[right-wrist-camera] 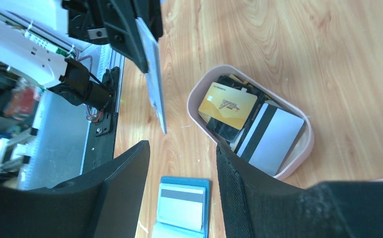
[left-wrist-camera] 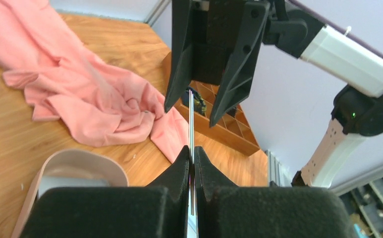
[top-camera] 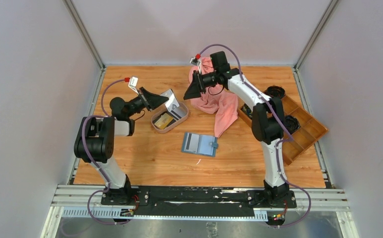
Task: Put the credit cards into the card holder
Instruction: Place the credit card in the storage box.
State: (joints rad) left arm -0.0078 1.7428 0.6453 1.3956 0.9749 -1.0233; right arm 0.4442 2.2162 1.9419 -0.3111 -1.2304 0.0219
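My left gripper [top-camera: 163, 99] is shut on a pale grey-white credit card [top-camera: 172, 100], held on edge above the oval beige tray [top-camera: 185, 114]. In the left wrist view the card [left-wrist-camera: 191, 124] runs edge-on out of the shut gripper [left-wrist-camera: 191, 151] towards my right gripper [left-wrist-camera: 189, 115], which is open and touches nothing. Seen from the right wrist, that card [right-wrist-camera: 154, 84] hangs just beyond my open right gripper [right-wrist-camera: 182, 145]. More credit cards lie in the tray [right-wrist-camera: 309, 141]: a gold one [right-wrist-camera: 227, 104], black ones, a grey-white one [right-wrist-camera: 273, 139]. The teal card holder [top-camera: 199, 144] lies open with a card in it [right-wrist-camera: 182, 206].
A pink cloth [top-camera: 214, 101] is heaped behind the tray and trails toward the card holder. A brown wooden compartment tray [top-camera: 303, 130] with dark round things in it sits at the right edge. White walls close in the table on three sides.
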